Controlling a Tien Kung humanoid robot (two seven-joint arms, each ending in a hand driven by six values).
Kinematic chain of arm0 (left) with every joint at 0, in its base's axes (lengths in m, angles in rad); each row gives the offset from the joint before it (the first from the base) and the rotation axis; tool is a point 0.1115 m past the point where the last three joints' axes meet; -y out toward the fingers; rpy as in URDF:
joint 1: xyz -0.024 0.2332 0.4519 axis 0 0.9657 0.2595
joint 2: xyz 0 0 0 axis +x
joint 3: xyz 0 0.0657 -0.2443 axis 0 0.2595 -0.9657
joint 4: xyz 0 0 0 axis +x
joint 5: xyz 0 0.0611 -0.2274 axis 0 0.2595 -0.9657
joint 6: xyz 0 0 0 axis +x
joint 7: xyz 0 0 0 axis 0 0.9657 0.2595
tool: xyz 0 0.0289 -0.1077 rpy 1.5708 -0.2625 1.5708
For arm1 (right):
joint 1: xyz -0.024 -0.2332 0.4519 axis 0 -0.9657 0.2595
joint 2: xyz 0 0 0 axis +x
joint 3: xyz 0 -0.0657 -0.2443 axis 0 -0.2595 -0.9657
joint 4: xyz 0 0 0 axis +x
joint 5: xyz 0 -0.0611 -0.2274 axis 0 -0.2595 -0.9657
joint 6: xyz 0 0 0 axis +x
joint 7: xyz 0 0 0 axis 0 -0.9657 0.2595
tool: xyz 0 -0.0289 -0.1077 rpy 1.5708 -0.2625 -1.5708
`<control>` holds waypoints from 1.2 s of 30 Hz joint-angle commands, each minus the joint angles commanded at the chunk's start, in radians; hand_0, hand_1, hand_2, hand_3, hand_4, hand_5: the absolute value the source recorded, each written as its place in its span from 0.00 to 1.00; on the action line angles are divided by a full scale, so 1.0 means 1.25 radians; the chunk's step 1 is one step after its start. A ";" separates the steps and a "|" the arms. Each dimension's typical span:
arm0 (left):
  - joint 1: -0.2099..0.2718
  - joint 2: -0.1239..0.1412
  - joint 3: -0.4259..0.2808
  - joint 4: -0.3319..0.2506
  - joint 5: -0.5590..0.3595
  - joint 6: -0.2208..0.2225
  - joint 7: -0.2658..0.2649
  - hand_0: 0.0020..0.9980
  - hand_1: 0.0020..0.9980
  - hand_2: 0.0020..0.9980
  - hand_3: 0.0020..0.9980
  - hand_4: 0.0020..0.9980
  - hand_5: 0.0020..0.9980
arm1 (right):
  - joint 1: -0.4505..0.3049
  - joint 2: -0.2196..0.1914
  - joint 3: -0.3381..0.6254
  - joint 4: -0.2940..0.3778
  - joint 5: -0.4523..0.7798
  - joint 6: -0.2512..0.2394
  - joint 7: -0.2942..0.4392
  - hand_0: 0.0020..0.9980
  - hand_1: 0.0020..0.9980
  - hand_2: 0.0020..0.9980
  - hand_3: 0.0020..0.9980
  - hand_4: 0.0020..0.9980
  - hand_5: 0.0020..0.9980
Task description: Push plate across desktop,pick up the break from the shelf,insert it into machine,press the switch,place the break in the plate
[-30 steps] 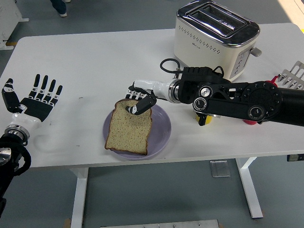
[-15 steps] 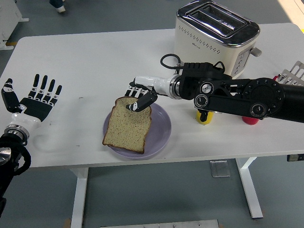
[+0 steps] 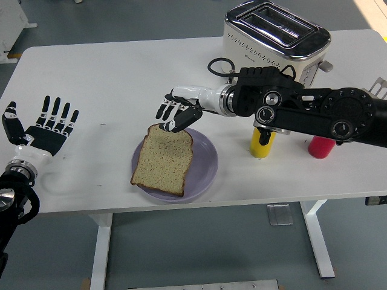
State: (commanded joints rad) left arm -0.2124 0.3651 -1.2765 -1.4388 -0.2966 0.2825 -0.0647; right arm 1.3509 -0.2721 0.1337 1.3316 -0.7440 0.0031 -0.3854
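White table (image 3: 109, 78) fills the view. Cream toaster (image 3: 275, 45) at far right, both slots empty. Right arm (image 3: 314, 112) reaches in across the table in front of it. Purple plate (image 3: 205, 163) sits near the front edge, bread slice (image 3: 163, 160) lying flat in it, its left edge overhanging the rim. Right hand (image 3: 176, 115) hovers just above the slice's far edge, fingers loosely curled, holding nothing. Left hand (image 3: 45, 130) rests at the left edge, palm up, fingers spread, empty. Yellow bottle (image 3: 262, 144) and red bottle (image 3: 321, 147) stand beneath the right arm.
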 joint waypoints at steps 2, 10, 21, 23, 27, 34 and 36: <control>0.000 0.000 -0.001 0.000 0.000 0.000 0.000 0.79 0.75 0.70 0.70 0.77 1.00 | 0.002 -0.009 0.016 0.007 -0.002 0.002 -0.001 0.57 0.65 0.68 0.68 0.66 0.27; 0.001 -0.002 -0.002 -0.002 -0.002 0.000 -0.001 0.79 0.75 0.70 0.70 0.77 1.00 | -0.021 -0.063 0.138 0.042 -0.022 0.024 -0.013 0.57 0.64 0.67 0.67 0.66 0.27; 0.008 -0.004 -0.004 -0.024 -0.007 0.001 0.003 0.79 0.75 0.70 0.70 0.77 1.00 | -0.146 -0.208 0.408 0.195 -0.028 -0.011 -0.002 0.57 0.64 0.66 0.66 0.66 0.27; 0.009 -0.005 -0.006 -0.028 -0.008 0.001 0.004 0.79 0.75 0.70 0.70 0.77 1.00 | -0.171 -0.236 0.456 0.216 -0.012 -0.027 0.007 0.57 0.64 0.66 0.66 0.66 0.27; 0.013 -0.006 -0.014 -0.040 -0.012 0.001 0.005 0.79 0.75 0.70 0.70 0.77 1.00 | -0.235 -0.288 0.557 0.266 0.053 -0.082 0.054 0.59 0.64 0.65 0.64 0.66 0.26; 0.022 -0.007 -0.025 -0.058 -0.018 0.001 0.008 0.79 0.75 0.70 0.70 0.77 1.00 | -0.377 -0.339 0.732 0.343 0.223 -0.200 0.166 0.62 0.64 0.64 0.63 0.66 0.26; 0.024 -0.008 -0.027 -0.060 -0.018 0.001 0.009 0.79 0.75 0.70 0.70 0.77 1.00 | -0.417 -0.341 0.774 0.352 0.273 -0.225 0.198 0.62 0.64 0.64 0.63 0.66 0.26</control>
State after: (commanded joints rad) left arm -0.1830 0.3554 -1.3103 -1.5140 -0.3189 0.2835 -0.0530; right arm 0.8293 -0.6978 1.1010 1.7719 -0.4033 -0.2787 -0.1384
